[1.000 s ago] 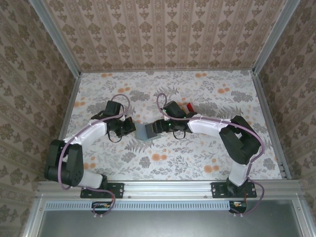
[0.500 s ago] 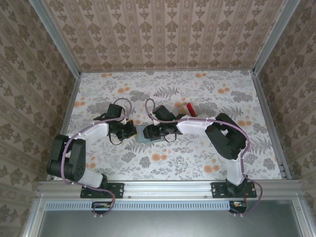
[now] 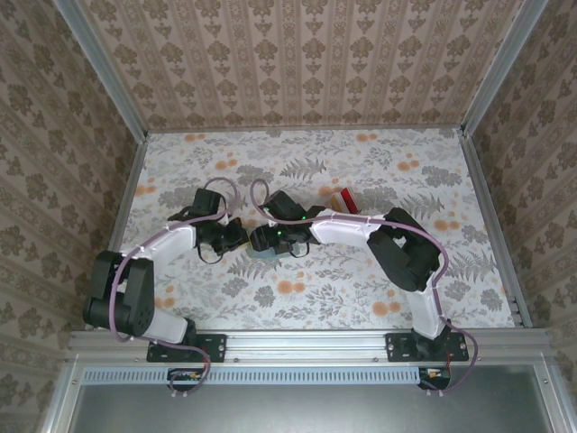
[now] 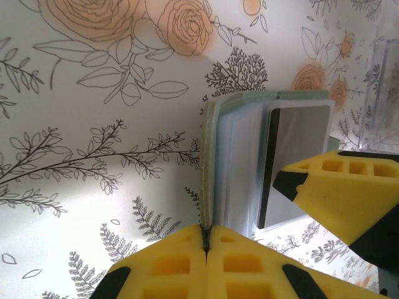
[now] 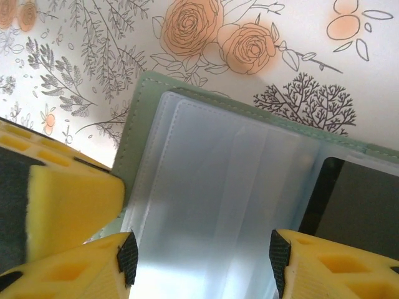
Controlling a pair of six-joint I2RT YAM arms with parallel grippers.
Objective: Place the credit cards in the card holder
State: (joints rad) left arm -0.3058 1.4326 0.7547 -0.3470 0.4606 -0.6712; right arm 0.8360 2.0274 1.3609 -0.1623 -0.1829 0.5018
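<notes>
The card holder point(image 4: 274, 96) lies open on the floral table, sage green with clear plastic sleeves point(image 5: 224, 187) inside. My left gripper point(image 4: 206, 240) is shut on the edge of its green cover point(image 5: 141, 118). My right gripper point(image 5: 204, 261) hovers over the sleeves, jaws apart, with nothing pinched between them. A dark grey card point(image 4: 297, 161) sits at the sleeves' far side, partly under a right finger point(image 4: 340, 187). In the top view both grippers point(image 3: 236, 236) point(image 3: 260, 240) meet over the holder point(image 3: 261, 254). A red credit card point(image 3: 342, 197) lies behind the right arm.
A clear plastic tray point(image 4: 383, 87) stands just beyond the holder. The left finger point(image 5: 62, 205) crowds the holder's left edge. Patterned walls enclose the table point(image 3: 450, 280) on three sides, with open floral surface to the right and front.
The right arm has swung left and its gripper now sits over the open holder, jaws slightly narrower. The left gripper has stayed shut on the cover, shifting only a little.
</notes>
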